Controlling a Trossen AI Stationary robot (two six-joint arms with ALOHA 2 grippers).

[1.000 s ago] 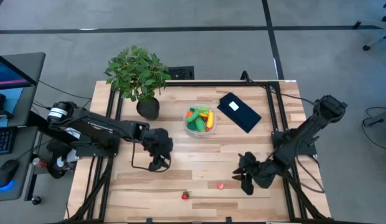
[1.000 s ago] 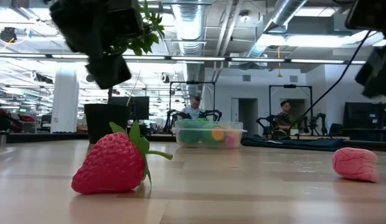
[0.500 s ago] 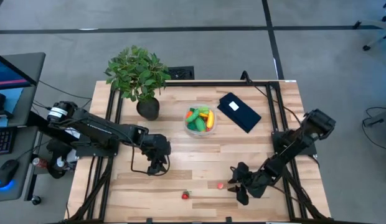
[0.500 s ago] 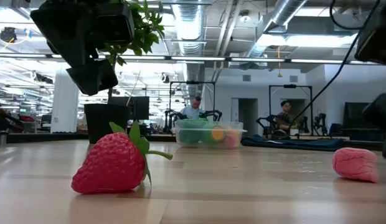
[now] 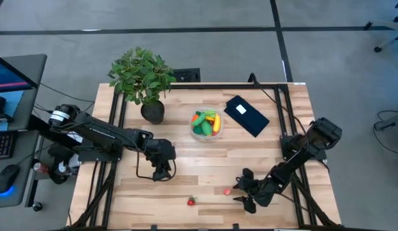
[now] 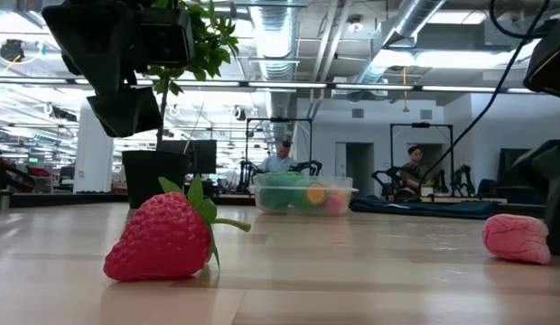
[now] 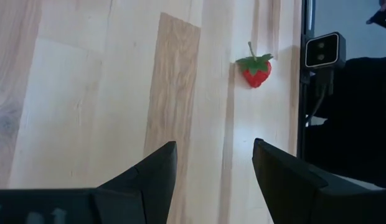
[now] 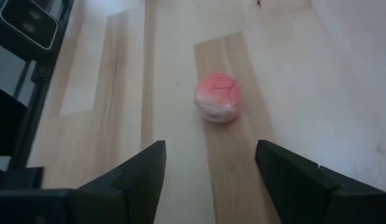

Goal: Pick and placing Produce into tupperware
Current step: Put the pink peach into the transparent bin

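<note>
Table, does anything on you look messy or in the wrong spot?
Two pieces lie loose on the bare wood near the front edge: a strawberry and a pink piece. The other produce is in the tupperware. The open right gripper is close beside the pink piece.

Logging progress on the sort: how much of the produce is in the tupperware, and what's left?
Several pieces already lie in the tupperware. The open right gripper is lined up on the pink piece, not yet gripping. The strawberry lies loose on the table, and the open left gripper hovers nearby, empty.
</note>
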